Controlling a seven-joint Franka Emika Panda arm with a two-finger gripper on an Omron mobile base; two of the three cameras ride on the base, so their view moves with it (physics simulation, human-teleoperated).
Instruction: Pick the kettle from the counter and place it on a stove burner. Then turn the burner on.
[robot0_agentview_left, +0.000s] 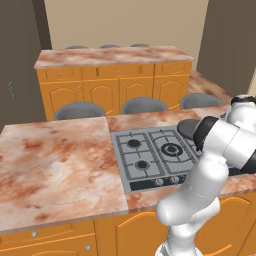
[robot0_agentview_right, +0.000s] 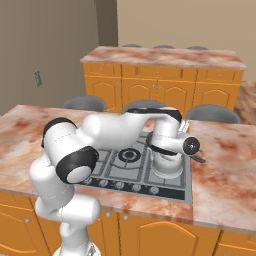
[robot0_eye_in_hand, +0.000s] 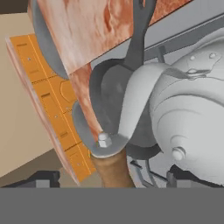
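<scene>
With the jaws spread wide, my gripper (robot0_eye_in_hand: 111, 178) grips nothing above the kettle (robot0_eye_in_hand: 192, 113).

From my hand camera the kettle's dome sits at about three o'clock, its brown handle (robot0_eye_in_hand: 113, 173) rising between the finger tips (robot0_eye_in_hand: 43, 177); the dark pan (robot0_eye_in_hand: 109, 94) lies behind it at eleven o'clock. In my right base camera the kettle (robot0_agentview_right: 170, 167) stands on the cooktop (robot0_agentview_right: 112, 172) of the counter (robot0_agentview_right: 225, 170), at the hob's three o'clock.

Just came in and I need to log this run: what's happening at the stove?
The white arm has reached over the cooktop in the marbled counter, its end effector low over the right burners. The hand view shows the silver kettle close up with its brown handle between the open fingertips, a dark pan just behind it. The kettle appears set down on the stove; the knobs look untouched.
</scene>
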